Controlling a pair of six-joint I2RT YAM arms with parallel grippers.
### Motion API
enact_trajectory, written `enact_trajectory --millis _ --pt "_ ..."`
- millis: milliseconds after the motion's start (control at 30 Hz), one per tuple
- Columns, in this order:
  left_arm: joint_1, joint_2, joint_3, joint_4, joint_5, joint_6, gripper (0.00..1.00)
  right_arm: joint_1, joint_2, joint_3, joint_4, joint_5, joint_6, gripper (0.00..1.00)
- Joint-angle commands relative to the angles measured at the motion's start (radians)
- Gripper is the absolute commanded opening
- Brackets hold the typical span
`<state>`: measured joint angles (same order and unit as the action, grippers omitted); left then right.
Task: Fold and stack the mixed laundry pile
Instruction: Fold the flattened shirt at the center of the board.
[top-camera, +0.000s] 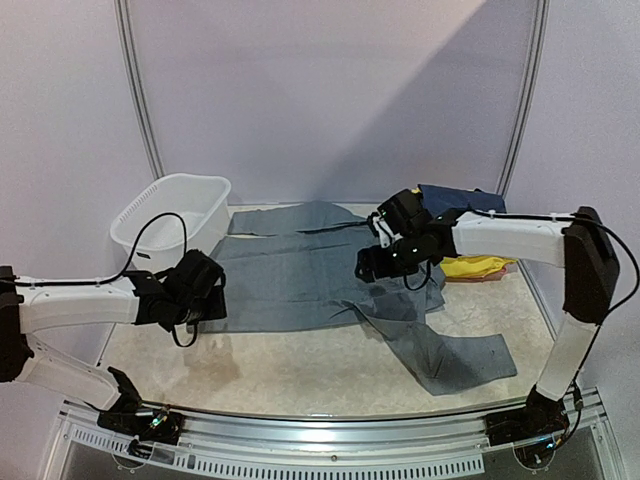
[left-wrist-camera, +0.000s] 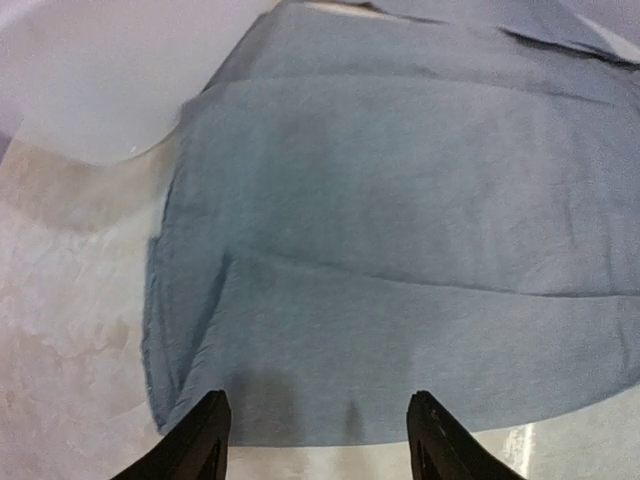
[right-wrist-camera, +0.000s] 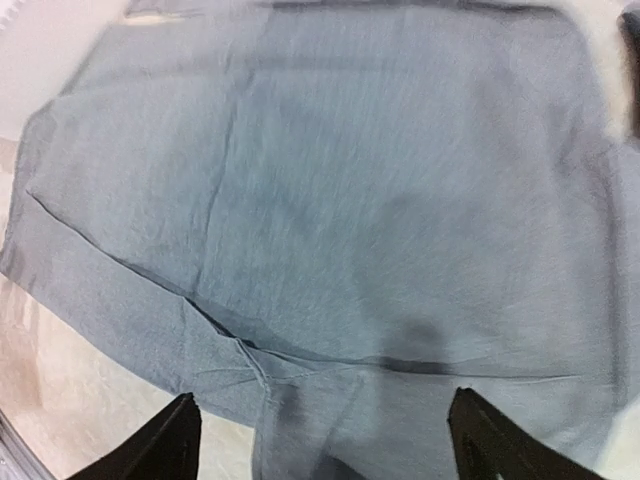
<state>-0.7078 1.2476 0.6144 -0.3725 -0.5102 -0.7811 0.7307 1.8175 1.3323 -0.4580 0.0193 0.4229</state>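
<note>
You're in a robot lab cell, not a home: bare pale walls (top-camera: 320, 90) and curved metal poles (top-camera: 140, 100) stand behind the worktop (top-camera: 300, 375), and a slotted aluminium rail (top-camera: 340, 445) along the worktop's near edge carries the arm bases (top-camera: 135, 418).

A pale lilac back wall (top-camera: 330, 90) closes the scene at 12 o'clock, with matching plain walls at 9 o'clock (top-camera: 50, 120) and 3 o'clock (top-camera: 600, 100). Two slim metal poles rise against it, one at 11 o'clock (top-camera: 138, 90) and one at 1 o'clock (top-camera: 528, 95), each leaning slightly inward toward its foot. A broad diagonal shadow (top-camera: 450, 120) darkens the back wall's right half; the upper left is brighter. The desk (top-camera: 300, 375) has a mottled beige, stone-like top, which shows glossy patches in the left wrist view (left-wrist-camera: 60, 300). At 6 o'clock a metal rail (top-camera: 330, 425) runs along its near edge, with a slotted strip (top-camera: 300, 465) just below.
</note>
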Motion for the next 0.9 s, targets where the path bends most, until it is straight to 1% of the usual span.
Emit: enact_trajectory --millis 0,133,267,333,467,600,700,767,867 --pt "-0.114 0.06 0.122 0.051 -0.066 0.21 0.63 -0.01 -0.16 -0.059 -0.059 0.195 0.015 0.91" --pt "-0.183 0.189 0.242 0.173 0.078 0.414 0.66 -0.029 -0.268 -0.157 -0.059 0.28 0.078 0.98" --pt "-0.271 0.344 0.395 0.234 0.194 0.625 0.66 -0.092 -0.406 -0.315 -0.019 0.301 0.183 0.99" --pt "-0.297 0.409 0.499 0.236 0.291 0.704 0.67 -0.128 -0.489 -0.375 -0.015 0.294 0.212 0.99" --pt "-0.323 0.545 0.714 0.155 0.595 0.831 0.68 -0.172 -0.605 -0.449 -0.056 0.337 0.245 0.99" --pt "-0.355 0.718 0.937 0.04 0.797 0.965 0.69 -0.202 -0.715 -0.49 -0.129 0.422 0.288 0.99" --pt "-0.374 0.876 1.122 -0.089 0.902 1.047 0.69 -0.212 -0.815 -0.518 -0.182 0.495 0.311 0.99" --pt "-0.395 0.962 1.25 -0.207 0.96 1.101 0.69 -0.214 -0.87 -0.534 -0.204 0.512 0.32 0.99" --pt "-0.43 1.069 1.407 -0.306 0.96 1.162 0.69 -0.216 -0.936 -0.552 -0.229 0.516 0.32 0.99"
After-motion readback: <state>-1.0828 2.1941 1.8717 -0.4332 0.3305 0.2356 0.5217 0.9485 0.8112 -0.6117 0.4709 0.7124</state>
